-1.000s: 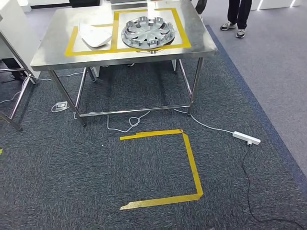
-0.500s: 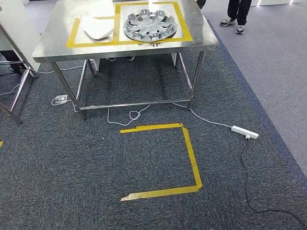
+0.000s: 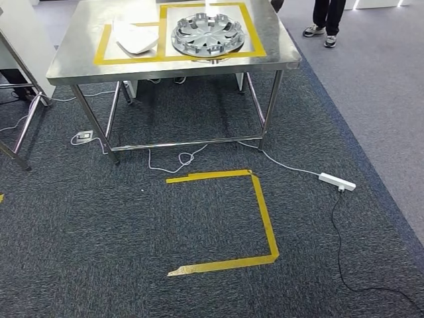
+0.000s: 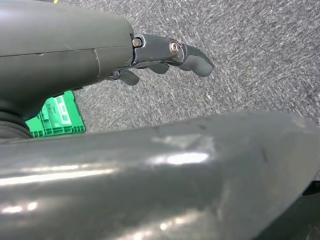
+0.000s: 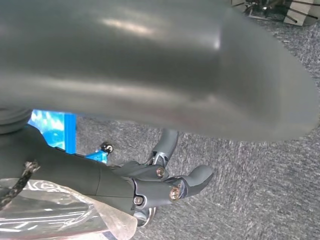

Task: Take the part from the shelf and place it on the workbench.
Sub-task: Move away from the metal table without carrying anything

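Observation:
The steel workbench [image 3: 75,59] stands ahead of me, marked with yellow tape boxes. A silver wheel cover [image 3: 207,34] lies in its right box and a white curved part [image 3: 134,36] in its left box. My left hand [image 4: 166,52] hangs over the carpet with its fingers stretched out and nothing in them. My right hand [image 5: 166,187] also hangs over the carpet, fingers loosely extended and holding nothing. Clear plastic film [image 5: 56,215] shows beside its palm.
A yellow tape outline [image 3: 265,218] marks the carpet before the bench. A white power strip [image 3: 336,181] and cables trail at the right. A person's legs [image 3: 327,23] stand at the far right. A green crate [image 4: 56,117] and a blue frame [image 5: 60,130] sit near my sides.
The whole head picture has shifted: the bench and floor tape now sit slightly higher in it. Nothing on the bench has moved.

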